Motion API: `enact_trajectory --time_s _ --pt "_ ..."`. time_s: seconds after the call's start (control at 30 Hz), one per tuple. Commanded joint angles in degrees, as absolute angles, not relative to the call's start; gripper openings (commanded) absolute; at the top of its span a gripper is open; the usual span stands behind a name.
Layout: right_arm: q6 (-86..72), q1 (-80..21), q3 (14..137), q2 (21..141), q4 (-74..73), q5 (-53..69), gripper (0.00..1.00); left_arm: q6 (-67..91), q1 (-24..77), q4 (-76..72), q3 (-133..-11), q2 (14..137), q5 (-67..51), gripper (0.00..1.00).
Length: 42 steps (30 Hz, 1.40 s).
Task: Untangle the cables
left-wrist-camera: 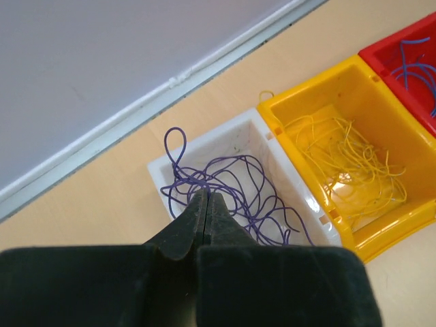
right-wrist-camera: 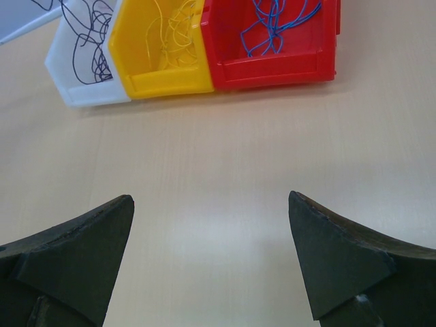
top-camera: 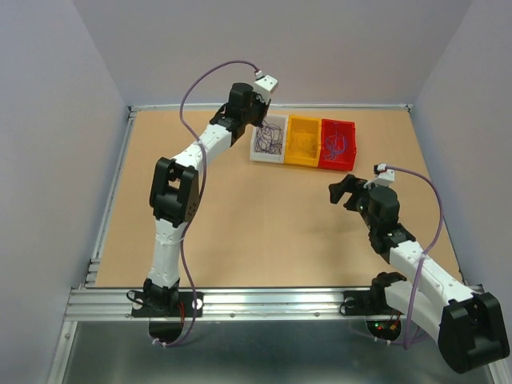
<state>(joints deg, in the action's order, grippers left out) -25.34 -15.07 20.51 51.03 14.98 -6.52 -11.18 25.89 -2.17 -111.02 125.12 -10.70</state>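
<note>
Over the white bin (left-wrist-camera: pixel 211 142), the outstretched left gripper (left-wrist-camera: pixel 206 197) is pressed together; right gripper (right-wrist-camera: pixel 210 196) spread.

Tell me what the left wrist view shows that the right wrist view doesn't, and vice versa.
Left wrist only: the left gripper, fingers shut, tips among the purple wires in the white bin; the back rail. Right wrist only: the right gripper, open above bare table; the red bin's whole front. Both: white bin, yellow bin with yellow wires, red bin with blue wires.

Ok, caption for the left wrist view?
Shut left gripper over purple wires in the white bin, yellow bin of yellow wires beside it.
</note>
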Motion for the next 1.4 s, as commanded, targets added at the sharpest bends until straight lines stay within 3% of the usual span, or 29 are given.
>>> enact_trajectory --time_s 0.0,0.3,0.57,0.6,0.7,0.73,0.8,1.03,1.13,1.27,1.37 --pt "-25.6 -15.0 19.3 50.6 18.1 -7.6 1.00 -13.0 26.0 -4.5 -108.9 122.8 -12.2 0.00" --pt "-25.8 -15.0 19.4 51.2 18.2 -7.6 1.00 -13.1 27.1 1.7 -111.4 128.9 -19.6 0.00" --pt "-25.8 -15.0 19.6 51.5 18.1 -7.5 1.00 -10.6 27.8 15.0 -125.1 140.9 -11.9 0.01" --pt "-25.7 -15.0 19.6 51.6 18.1 -7.6 1.00 -10.1 27.5 15.5 -125.4 140.9 -12.5 0.04" --pt "-25.7 -15.0 19.5 51.2 18.1 -7.5 1.00 -10.4 27.5 14.6 -122.7 136.8 -12.7 0.27" --pt "-25.7 -15.0 19.5 51.3 18.1 -7.5 1.00 -10.5 27.5 12.9 -121.5 135.2 -12.7 0.42" --pt "-25.7 -15.0 19.6 51.3 18.1 -7.5 1.00 -11.2 27.5 11.8 -118.6 130.7 -12.6 0.57" --pt "-25.8 -15.0 19.4 51.3 18.1 -7.4 1.00 -12.9 28.0 11.4 -112.9 118.8 -12.7 0.67" --pt "-25.8 -15.0 19.5 51.4 18.1 -7.3 1.00 -13.4 28.2 10.3 -107.2 113.2 -13.2 0.77" --pt "-25.4 -15.0 19.5 50.4 18.1 -7.0 1.00 -13.3 28.1 1.6 -93.6 103.0 -11.4 0.79" --pt "-24.9 -14.9 19.2 48.0 17.8 -6.2 1.00 -12.2 28.1 -10.0 -73.0 91.3 -8.4 0.84"
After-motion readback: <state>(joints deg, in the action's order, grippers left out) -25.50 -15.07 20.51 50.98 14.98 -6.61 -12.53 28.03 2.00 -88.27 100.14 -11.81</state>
